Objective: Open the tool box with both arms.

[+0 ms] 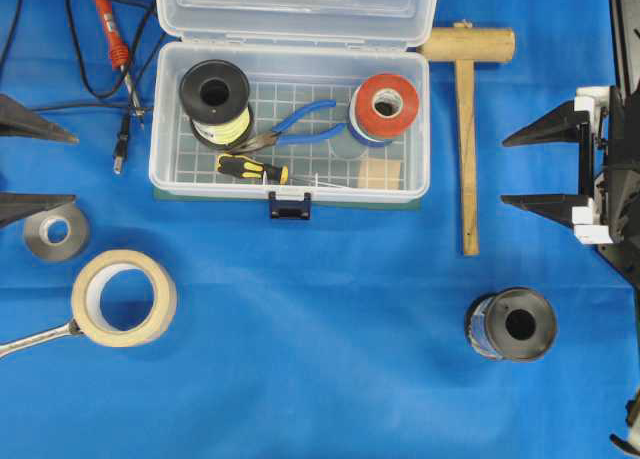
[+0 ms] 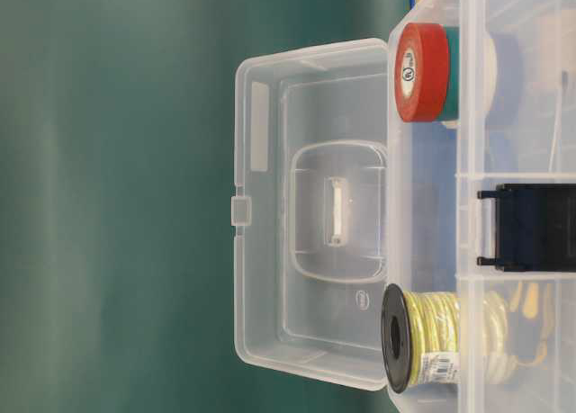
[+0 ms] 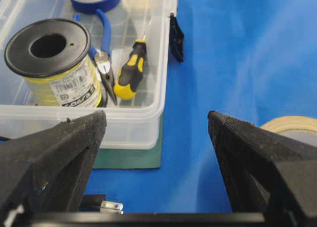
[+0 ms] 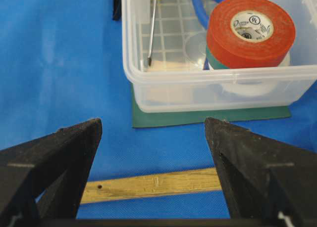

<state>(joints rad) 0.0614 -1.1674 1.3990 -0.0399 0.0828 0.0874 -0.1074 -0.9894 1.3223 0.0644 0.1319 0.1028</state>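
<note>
The clear tool box (image 1: 163,169) stands at the back middle with its lid (image 1: 296,9) swung fully back and its dark latch (image 1: 289,207) hanging at the front. Inside lie a yellow wire spool (image 1: 215,99), blue pliers (image 1: 305,121), a screwdriver (image 1: 250,167) and red tape (image 1: 388,104). My left gripper (image 1: 72,169) is open and empty, left of the box. My right gripper (image 1: 505,170) is open and empty, to its right. The box corner (image 3: 148,123) shows ahead of the left gripper (image 3: 156,118). The box wall (image 4: 198,88) shows ahead of the right gripper (image 4: 153,122). The table-level view shows the raised lid (image 2: 310,215).
A wooden mallet (image 1: 467,129) lies between the box and my right gripper, and its handle (image 4: 158,183) shows under the jaws. A masking tape roll (image 1: 125,297), grey tape roll (image 1: 55,231), wrench (image 1: 35,339), soldering iron (image 1: 110,29) and black spool (image 1: 512,324) lie around.
</note>
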